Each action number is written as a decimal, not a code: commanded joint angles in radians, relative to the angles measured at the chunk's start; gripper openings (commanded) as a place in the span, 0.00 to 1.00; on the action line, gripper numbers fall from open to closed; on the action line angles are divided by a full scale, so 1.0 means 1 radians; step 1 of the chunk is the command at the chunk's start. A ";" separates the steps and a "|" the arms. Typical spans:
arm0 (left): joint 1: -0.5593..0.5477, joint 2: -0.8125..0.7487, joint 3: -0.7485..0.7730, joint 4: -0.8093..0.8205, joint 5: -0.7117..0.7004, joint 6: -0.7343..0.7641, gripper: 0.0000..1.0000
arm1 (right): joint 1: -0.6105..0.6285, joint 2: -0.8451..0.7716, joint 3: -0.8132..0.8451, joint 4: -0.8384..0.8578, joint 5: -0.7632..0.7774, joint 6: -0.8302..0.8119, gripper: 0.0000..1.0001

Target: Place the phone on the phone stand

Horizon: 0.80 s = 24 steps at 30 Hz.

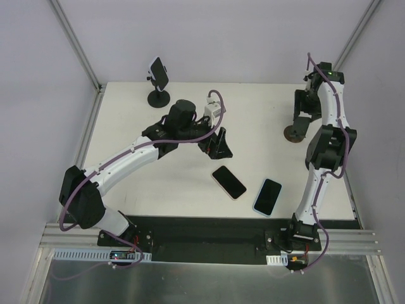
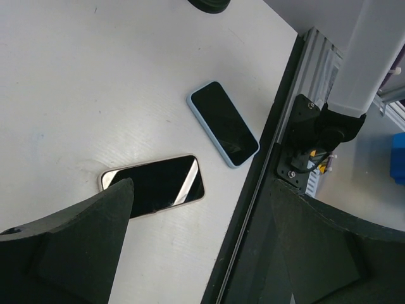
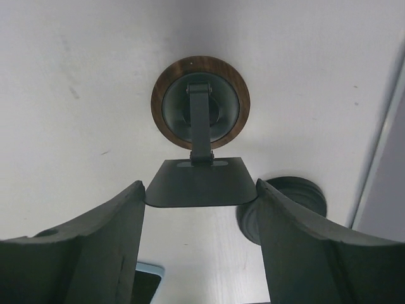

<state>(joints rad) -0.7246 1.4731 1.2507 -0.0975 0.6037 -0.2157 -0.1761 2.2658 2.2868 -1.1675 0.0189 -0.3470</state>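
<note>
Two phones lie flat on the white table [image 1: 266, 126]: one with a gold rim [image 1: 228, 182] and one in a light-blue case [image 1: 267, 196]. My left gripper [image 1: 215, 144] hovers just behind the gold-rimmed phone, jaws open and empty. In the left wrist view [image 2: 199, 253] the gold-rimmed phone [image 2: 155, 185] sits by the left fingertip, the blue one [image 2: 223, 123] beyond. My right gripper [image 1: 304, 109] is at the far right over a phone stand [image 1: 302, 117]. In the right wrist view [image 3: 200, 190] both fingertips touch the side edges of the stand's dark plate [image 3: 199, 182], above its wood-ringed base [image 3: 200, 103].
A second stand [image 1: 158, 96] at the far left corner carries a phone [image 1: 158, 71]. A dark round disc [image 1: 293, 133] lies beside the right stand, also in the right wrist view [image 3: 297, 196]. The black front rail [image 2: 266, 209] runs close to the phones. Enclosure walls surround the table.
</note>
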 commanded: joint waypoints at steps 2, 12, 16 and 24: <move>0.068 -0.043 0.041 0.012 0.038 -0.014 0.86 | 0.176 -0.144 -0.082 0.049 -0.053 0.068 0.00; 0.342 -0.161 0.047 0.012 0.001 -0.070 0.77 | 0.562 -0.276 -0.314 0.249 -0.040 0.128 0.00; 0.427 -0.238 0.050 0.012 -0.013 -0.068 0.77 | 0.717 -0.247 -0.291 0.263 -0.043 0.141 0.00; 0.513 -0.247 0.049 0.010 -0.038 -0.090 0.76 | 0.888 -0.196 -0.259 0.256 -0.025 0.131 0.02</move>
<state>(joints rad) -0.2333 1.2251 1.2785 -0.1059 0.5903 -0.2874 0.6716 2.0724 1.9785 -0.9222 -0.0231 -0.2234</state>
